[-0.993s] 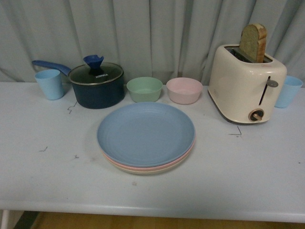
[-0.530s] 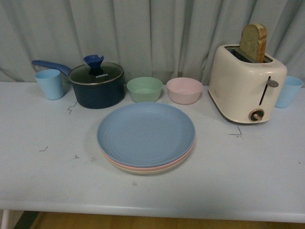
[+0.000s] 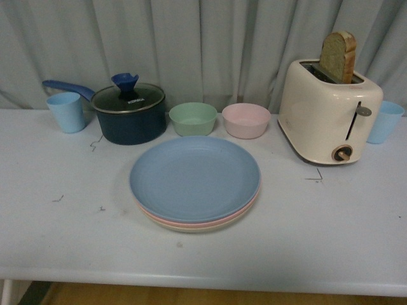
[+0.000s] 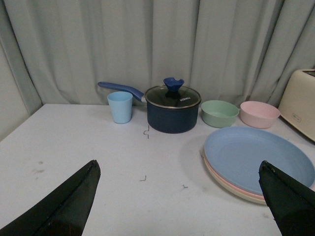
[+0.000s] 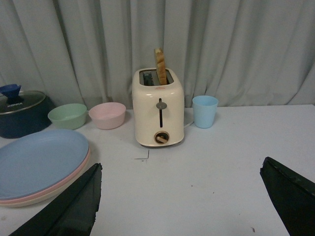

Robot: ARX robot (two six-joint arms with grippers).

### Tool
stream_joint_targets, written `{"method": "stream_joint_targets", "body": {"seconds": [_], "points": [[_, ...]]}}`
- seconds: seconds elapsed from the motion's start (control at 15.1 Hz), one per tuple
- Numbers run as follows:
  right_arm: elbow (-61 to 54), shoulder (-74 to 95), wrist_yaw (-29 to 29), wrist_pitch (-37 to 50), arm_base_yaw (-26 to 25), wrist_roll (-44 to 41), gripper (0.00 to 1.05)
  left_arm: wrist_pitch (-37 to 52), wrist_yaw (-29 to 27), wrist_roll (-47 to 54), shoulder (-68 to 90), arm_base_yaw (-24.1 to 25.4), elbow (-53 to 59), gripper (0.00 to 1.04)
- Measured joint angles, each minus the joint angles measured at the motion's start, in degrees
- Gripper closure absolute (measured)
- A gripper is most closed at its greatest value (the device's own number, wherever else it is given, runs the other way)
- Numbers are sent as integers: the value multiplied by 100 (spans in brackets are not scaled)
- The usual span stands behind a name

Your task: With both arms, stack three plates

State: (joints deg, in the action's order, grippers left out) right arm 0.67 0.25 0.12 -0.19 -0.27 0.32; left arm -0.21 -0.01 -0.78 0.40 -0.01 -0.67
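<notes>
The three plates sit stacked mid-tabletop (image 3: 356,229): blue plate (image 3: 194,177) on top, pink plate (image 3: 245,212) under it, beige plate (image 3: 191,228) lowest. The front view shows no arm. Only the wrist views show them: left pincer (image 4: 179,206) spread wide above bare tabletop beside the stack, right pincer (image 5: 182,206) likewise released, holding nothing, before the toaster (image 5: 158,114).
</notes>
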Motion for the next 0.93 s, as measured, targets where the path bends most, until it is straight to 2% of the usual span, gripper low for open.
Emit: {"method": "stream_joint_targets", "body": {"seconds": [0.93], "points": [[0, 0, 0, 0, 0, 0, 6, 0, 0, -2, 0, 0, 0, 7]]}}
